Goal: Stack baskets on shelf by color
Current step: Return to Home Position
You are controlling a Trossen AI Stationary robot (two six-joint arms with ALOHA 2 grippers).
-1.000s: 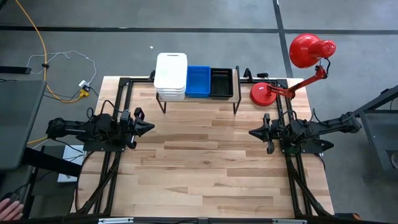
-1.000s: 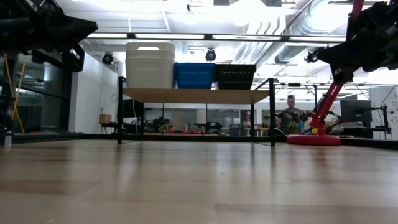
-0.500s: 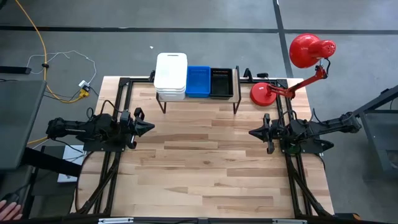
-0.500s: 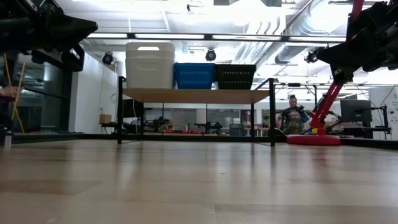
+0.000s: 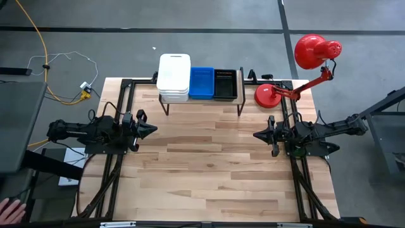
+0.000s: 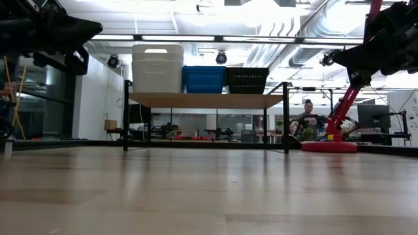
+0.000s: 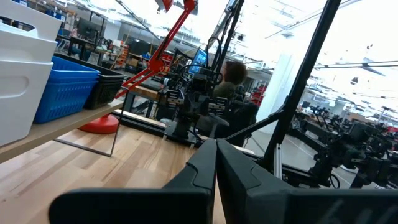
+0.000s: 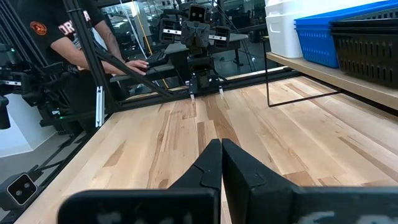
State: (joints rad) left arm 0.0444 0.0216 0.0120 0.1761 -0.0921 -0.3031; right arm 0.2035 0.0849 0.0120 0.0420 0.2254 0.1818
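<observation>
The shelf (image 5: 201, 100) stands at the table's far edge on thin black legs. On its plank rest a white basket stack (image 5: 173, 77), taller than the others, a blue basket (image 5: 202, 83) and a black mesh basket (image 5: 225, 84), side by side. The same row shows in the low view: white (image 6: 157, 68), blue (image 6: 204, 79), black (image 6: 247, 80). My left gripper (image 5: 154, 130) hovers shut at the table's left side, pointing toward the table's middle. My right gripper (image 5: 256, 134) hovers shut at the right side, facing it. Both hold nothing.
A red desk lamp (image 5: 297, 69) stands at the far right corner beside the shelf. The wooden tabletop (image 5: 209, 164) spreads between the two arms. A person's hand (image 5: 9, 208) shows at the near left, off the table. Another person (image 6: 305, 124) is in the room beyond.
</observation>
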